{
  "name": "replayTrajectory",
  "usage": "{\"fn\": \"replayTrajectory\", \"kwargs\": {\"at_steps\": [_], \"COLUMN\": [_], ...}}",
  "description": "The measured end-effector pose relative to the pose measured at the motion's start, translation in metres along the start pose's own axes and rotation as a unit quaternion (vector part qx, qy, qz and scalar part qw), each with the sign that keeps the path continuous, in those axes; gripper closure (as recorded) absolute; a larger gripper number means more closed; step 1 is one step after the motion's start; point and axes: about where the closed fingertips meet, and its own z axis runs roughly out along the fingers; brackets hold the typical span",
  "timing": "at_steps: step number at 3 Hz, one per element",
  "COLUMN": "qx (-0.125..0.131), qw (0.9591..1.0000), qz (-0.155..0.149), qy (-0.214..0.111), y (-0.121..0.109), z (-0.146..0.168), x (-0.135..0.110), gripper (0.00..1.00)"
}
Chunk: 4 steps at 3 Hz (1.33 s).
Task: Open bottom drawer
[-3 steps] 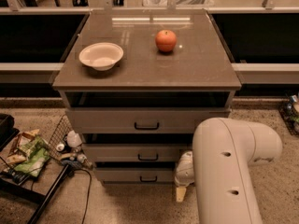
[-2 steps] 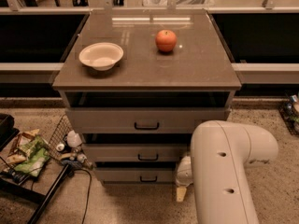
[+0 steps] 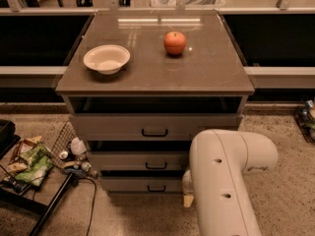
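1. Grey-beige and flat-fronted, the bottom drawer (image 3: 142, 184) is our target, and we find it at six o'clock in the view, lowest in the cabinet (image 3: 206, 68).
2. Its front looks the smallest of the three, with a dark gap along its top edge under the middle drawer (image 3: 138, 160).
3. We spot its small black bar handle (image 3: 156, 188) at the middle of the front, lying level and free of anything.
4. We judge the drawer not yet pulled, as its front sits no further out than the fronts above.
5. Now the gripper (image 3: 187, 193): it sits low at five o'clock in the view, at three o'clock from the handle, near the drawer's right end.
6. Our big white arm (image 3: 226, 181) covers most of it, so we cannot tell whether the tool is apart or together, and we see nothing clamped in it.
7. For a clean approach, we would bring the gripper across toward nine o'clock until it lines up square with the bar.
8. We would want the height right too, since the middle drawer's handle is just above and easy to take by mistake.
9. Once it has the bar, a straight pull toward six o'clock, level with the floor, should keep the drawer from binding.
10. Up top, the bowl (image 3: 106, 59) at ten o'clock and the apple (image 3: 174, 43) at twelve sit loose, so we favour a gentle pull.
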Motion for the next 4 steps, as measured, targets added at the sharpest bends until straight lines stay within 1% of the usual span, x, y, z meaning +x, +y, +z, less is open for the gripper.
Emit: {"fn": "replayTrajectory", "kwargs": {"at_steps": [1,3,4], "qx": [-0.015,-0.018,-0.018], "qw": [0.9998,0.9996,0.9996], "qz": [0.005,0.007,0.007], "qy": [0.015,0.02,0.02], "y": [-0.0003,-0.0012,-0.0016], "z": [0.0071,0.0029,0.001], "x": [-0.0009,0.002,0.0019], "gripper": [0.41,0.88,1.0]}}
